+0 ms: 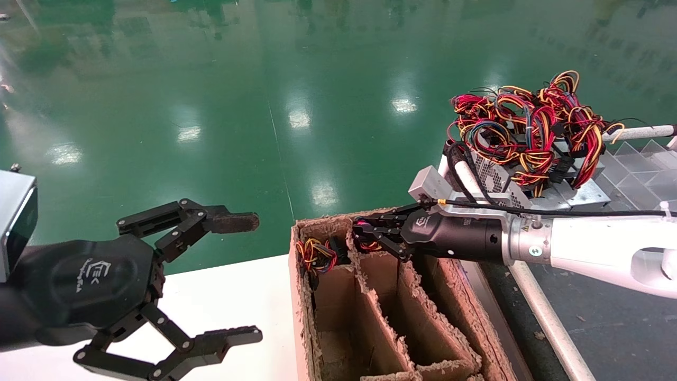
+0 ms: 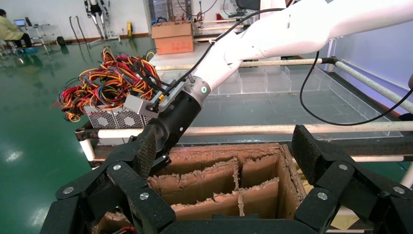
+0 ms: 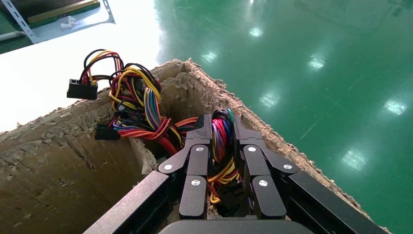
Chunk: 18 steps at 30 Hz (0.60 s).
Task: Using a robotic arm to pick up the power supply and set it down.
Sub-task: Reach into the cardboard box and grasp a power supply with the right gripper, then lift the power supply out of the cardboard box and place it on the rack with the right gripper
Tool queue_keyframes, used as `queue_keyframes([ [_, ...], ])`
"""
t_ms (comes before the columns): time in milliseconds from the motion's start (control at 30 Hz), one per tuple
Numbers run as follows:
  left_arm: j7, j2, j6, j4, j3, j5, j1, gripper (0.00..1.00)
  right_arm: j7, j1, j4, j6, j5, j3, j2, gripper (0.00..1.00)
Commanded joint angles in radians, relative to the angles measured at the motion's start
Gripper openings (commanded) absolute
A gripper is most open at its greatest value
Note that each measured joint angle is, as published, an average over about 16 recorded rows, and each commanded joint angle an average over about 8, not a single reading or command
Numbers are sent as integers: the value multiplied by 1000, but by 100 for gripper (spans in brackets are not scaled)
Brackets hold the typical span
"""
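Only wires [image 3: 221,146] visible between right gripper [image 3: 221,127] fingers, power supply body hidden in box [image 1: 370,296].

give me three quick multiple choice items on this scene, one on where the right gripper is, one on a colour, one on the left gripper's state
1. Where is the black two-finger right gripper?
A. at the far end of the brown divided cardboard box
B. over the white table top
C. on the pile of grey metal power supplies

2. What colour is the glossy floor?
A. grey
B. green
C. blue

3. How is the black left gripper?
A. shut on a wire
B. holding a box
C. open and holding nothing

Key: 1 A, the head view shows it at the box's far compartments, and the right wrist view shows its fingers closed round a bundle of red, yellow and black wires. 2 B, it is green in every view. 3 C, its fingers are spread wide with nothing between them.
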Motion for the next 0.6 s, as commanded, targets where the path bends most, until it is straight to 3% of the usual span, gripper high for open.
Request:
queue_keyframes([
  [33, 0, 0, 0, 0, 0, 0, 0, 100, -7, 3, -9, -3, 2, 1, 0, 0],
  [600, 0, 0, 0, 0, 0, 0, 0, 100, -41, 151, 62, -115, 93, 69, 118, 0],
])
